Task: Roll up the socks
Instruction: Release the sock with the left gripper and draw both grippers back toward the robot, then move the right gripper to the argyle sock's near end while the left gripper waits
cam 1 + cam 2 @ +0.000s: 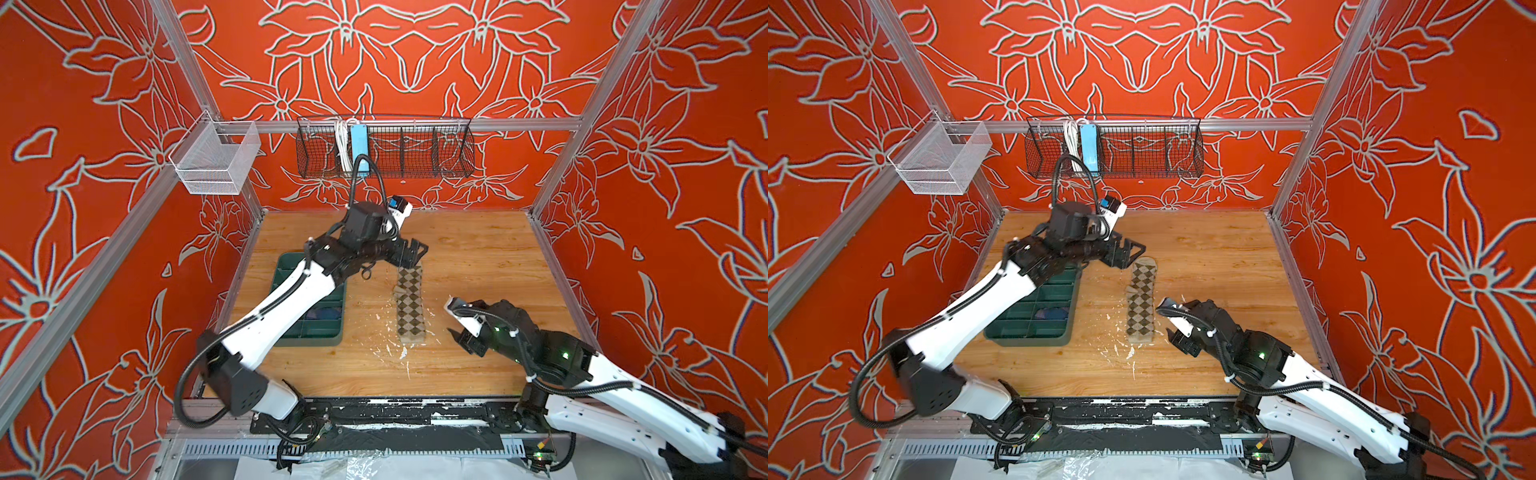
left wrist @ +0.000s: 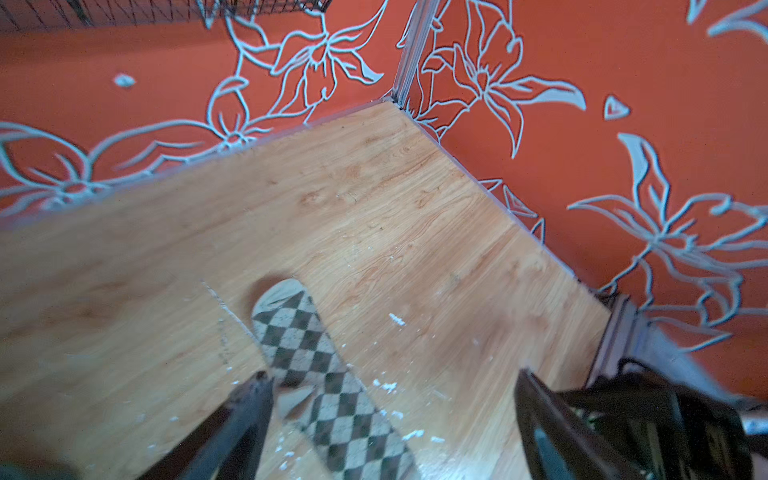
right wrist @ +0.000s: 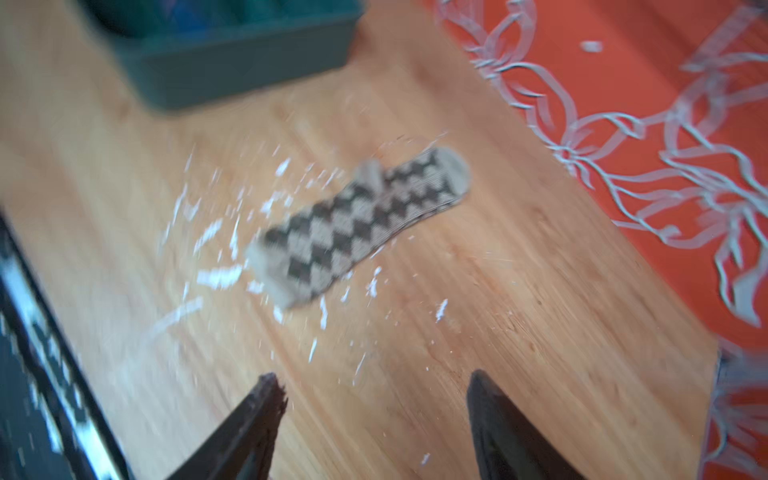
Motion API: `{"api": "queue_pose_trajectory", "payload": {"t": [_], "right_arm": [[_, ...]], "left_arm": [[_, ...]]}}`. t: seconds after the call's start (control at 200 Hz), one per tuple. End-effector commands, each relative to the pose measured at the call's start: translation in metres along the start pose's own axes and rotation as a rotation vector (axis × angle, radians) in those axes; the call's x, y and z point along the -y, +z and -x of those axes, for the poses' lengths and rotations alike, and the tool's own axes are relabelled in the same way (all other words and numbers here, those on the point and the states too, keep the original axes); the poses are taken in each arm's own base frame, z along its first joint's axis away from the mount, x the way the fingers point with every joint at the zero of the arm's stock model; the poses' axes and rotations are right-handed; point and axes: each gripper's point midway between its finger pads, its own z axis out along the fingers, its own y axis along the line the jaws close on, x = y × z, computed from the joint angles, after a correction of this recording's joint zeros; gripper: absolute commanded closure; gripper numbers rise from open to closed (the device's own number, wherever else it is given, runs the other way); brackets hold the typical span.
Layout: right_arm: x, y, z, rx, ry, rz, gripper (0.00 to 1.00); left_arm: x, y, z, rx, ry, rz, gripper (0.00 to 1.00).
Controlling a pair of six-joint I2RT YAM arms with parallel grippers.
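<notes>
Both top views, flecked wood table (image 1: 478,257), red floral walls (image 1: 249,62), argyle sock (image 1: 410,307) flat, left fingers (image 2: 245,411) wide, right fingers (image 3: 257,411) wide.

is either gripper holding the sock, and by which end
Nothing is held. The left gripper is open over the far end of the sock, the right gripper open beside it.

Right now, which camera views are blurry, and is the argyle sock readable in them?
Right wrist view: strong motion smear, argyle sock and green tray soft, diamonds just legible. Left wrist view: milder blur, sock pattern clear. Both top views: sharp, sock crisp on the table.
</notes>
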Motion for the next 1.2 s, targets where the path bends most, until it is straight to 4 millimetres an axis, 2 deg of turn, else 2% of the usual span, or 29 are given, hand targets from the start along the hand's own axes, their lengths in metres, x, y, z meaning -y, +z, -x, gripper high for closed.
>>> {"api": "queue_pose_trajectory", "payload": {"t": [0.0,0.08,0.095,0.175,0.26,0.435,0.611,0.816,0.981,1.111,1.196], "right_arm": [[-0.036,0.019,-0.037,-0.119,-0.328,0.160,0.26],[-0.043,0.035,-0.043,-0.118,-0.444,0.166,0.25],[-0.044,0.038,-0.045,-0.114,-0.464,0.167,0.24],[-0.051,0.053,-0.044,-0.071,-0.556,0.163,0.24],[-0.058,0.067,-0.041,-0.030,-0.633,0.149,0.24],[-0.068,0.086,-0.032,0.018,-0.690,0.141,0.30],[-0.076,0.109,-0.037,-0.030,-0.744,0.148,0.33],[-0.076,0.133,-0.044,-0.133,-0.701,0.139,0.41],[-0.077,0.144,-0.048,-0.198,-0.674,0.143,0.58],[-0.080,0.148,-0.057,-0.269,-0.644,0.175,0.77],[-0.083,0.149,-0.061,-0.309,-0.629,0.206,0.85]], "left_arm": [[0.019,-0.028,-0.065,-0.101,0.392,0.002,0.11],[0.035,-0.050,-0.102,-0.044,0.642,-0.034,0.11],[0.040,-0.059,-0.104,-0.006,0.688,-0.045,0.11],[0.051,-0.073,-0.135,0.111,0.858,-0.085,0.11],[0.048,-0.082,-0.152,0.183,0.907,-0.071,0.13],[0.032,-0.082,-0.177,0.130,0.941,-0.017,0.18],[0.031,-0.081,-0.187,0.135,0.930,-0.019,0.20],[0.030,-0.082,-0.193,0.139,0.909,-0.025,0.23],[0.032,-0.083,-0.194,0.152,0.900,-0.034,0.23],[0.033,-0.083,-0.194,0.150,0.906,-0.037,0.24],[0.033,-0.084,-0.195,0.145,0.921,-0.042,0.24]]}}
